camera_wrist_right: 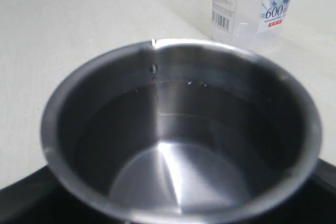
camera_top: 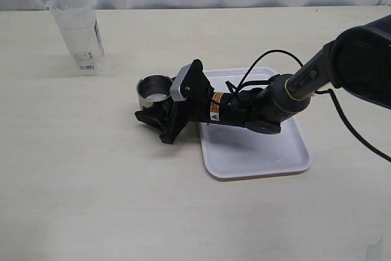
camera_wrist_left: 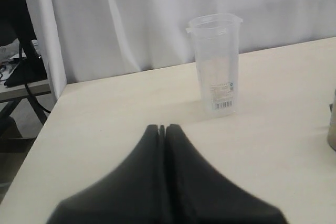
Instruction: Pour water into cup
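Steel cup point(camera_top: 154, 90) appears to hold water point(camera_wrist_right: 176, 174), plastic pitcher point(camera_top: 78, 32) upright far left: we judge pouring done. Left gripper point(camera_wrist_left: 163, 128) clenched empty; right gripper point(camera_top: 153, 125) at cup, grip indeterminate.

Left side open, centre crowded.
I have bare worktop point(camera_top: 79, 169) from the left gripper point(camera_wrist_left: 164, 129) up to the pitcher point(camera_top: 76, 32); the right gripper's arm point(camera_top: 269, 99) lies low over the white tray point(camera_top: 269, 160), closing off the steel cup point(camera_top: 154, 90) from that side.

Black two-finger left gripper point(camera_wrist_left: 164, 128) with tips pressed together, black jointed right arm point(camera_top: 287, 93) stretched low toward the exterior view's left, black right gripper point(camera_top: 156, 125) at its end, jaw spacing unclear
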Available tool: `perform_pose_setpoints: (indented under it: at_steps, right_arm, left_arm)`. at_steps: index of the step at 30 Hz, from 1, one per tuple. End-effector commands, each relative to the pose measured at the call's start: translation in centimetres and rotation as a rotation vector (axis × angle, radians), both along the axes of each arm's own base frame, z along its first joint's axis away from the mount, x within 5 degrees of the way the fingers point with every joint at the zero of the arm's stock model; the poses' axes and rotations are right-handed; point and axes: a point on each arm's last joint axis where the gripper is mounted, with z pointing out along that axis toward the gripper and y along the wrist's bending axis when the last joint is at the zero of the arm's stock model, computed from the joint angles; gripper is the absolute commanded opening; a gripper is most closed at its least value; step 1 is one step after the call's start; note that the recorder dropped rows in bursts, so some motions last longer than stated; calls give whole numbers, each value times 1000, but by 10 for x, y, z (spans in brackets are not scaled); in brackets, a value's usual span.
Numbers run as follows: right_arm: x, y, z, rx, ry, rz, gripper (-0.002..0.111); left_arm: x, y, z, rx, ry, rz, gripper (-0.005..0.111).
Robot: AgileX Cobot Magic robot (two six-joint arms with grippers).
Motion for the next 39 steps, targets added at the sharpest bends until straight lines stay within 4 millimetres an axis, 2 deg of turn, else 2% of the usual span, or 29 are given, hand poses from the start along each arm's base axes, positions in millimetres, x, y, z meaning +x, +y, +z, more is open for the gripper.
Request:
perform_pose_setpoints:
  at_steps: [1, 4, 39]
  right_arm:
    - [1, 1, 0, 3, -4, 1, 4]
    - [1, 1, 0, 3, -4, 1, 4]
    - [1, 1, 0, 3, -4, 1, 4]
  left_arm:
    - [0, 1, -3, 13, 24, 6, 0]
    - [-1, 1, -7, 6, 67, 8, 0]
    - [-1, 1, -7, -15, 67, 13, 0]
